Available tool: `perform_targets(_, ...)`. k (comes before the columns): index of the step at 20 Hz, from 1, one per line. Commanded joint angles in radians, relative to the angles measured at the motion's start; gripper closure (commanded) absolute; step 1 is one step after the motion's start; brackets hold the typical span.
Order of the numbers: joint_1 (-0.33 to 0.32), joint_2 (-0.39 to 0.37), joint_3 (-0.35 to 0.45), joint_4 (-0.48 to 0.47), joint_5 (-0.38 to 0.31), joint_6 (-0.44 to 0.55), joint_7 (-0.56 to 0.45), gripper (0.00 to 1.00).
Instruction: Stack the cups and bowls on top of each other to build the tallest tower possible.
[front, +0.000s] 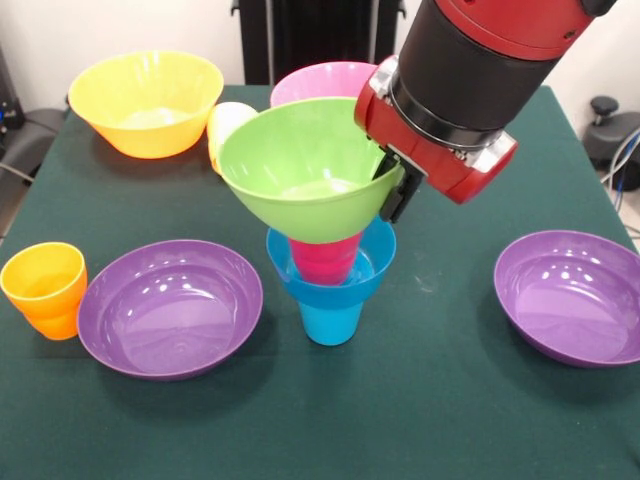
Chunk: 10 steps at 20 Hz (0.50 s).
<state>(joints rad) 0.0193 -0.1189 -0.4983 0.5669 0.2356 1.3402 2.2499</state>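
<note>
The tower stands mid-table: a blue cup, a small blue bowl on it, a red cup in that bowl, and a lime green bowl on top, tilted towards the camera. My gripper comes down from the upper right and is shut on the green bowl's right rim; one black finger shows outside the rim. An orange cup stands at the left edge. A yellow cup lies partly hidden behind the green bowl.
A large orange-yellow bowl sits at the far left and a pink bowl behind the tower. Two shallow purple bowls lie near the front, one left beside the orange cup and one right.
</note>
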Motion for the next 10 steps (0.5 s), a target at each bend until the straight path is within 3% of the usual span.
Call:
perform_targets(1,0.007,-0.015,0.116,0.098,-0.080,-0.038,-0.205,1.00)
perform_targets(10,0.008,-0.021,0.122,0.112,-0.086,-0.034,-0.197,1.00)
